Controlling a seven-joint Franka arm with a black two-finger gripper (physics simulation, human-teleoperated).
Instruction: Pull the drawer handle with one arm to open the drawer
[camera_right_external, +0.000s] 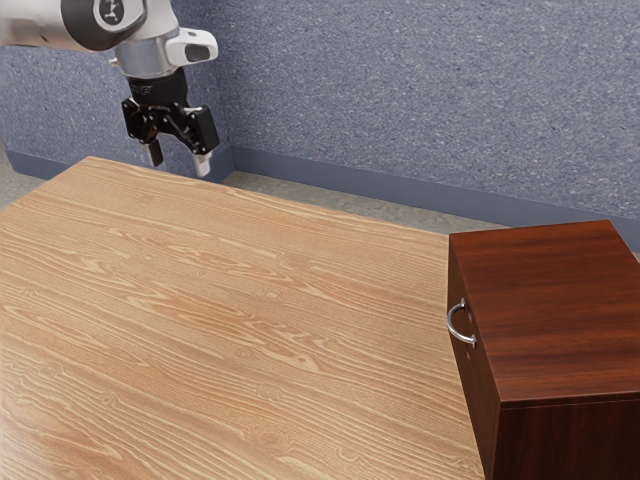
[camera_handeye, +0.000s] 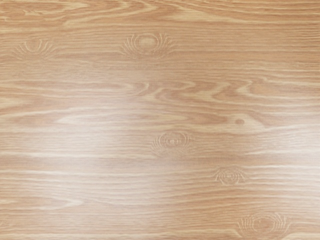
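Right now the jaws hang released, fingers (camera_right_external: 203, 163) spread on nothing, above the far corner of the desk (camera_right_external: 200, 300) at the exterior view's left. The drawer handle (camera_right_external: 459, 323), a small metal loop with its long axis level, sits on the dark wooden cabinet (camera_right_external: 545, 310), well apart toward the exterior view's right and lower down. Its face looks back toward the jaws, so the reach likely crosses the desk.

The exterior camera stands off to my side, raised, looking down across the table (camera_right_external: 200, 300) toward the wall (camera_right_external: 420, 90). The wrist camera on my claw (camera_right_external: 179, 163) faces straight down, fairly near the wood. Both share the table
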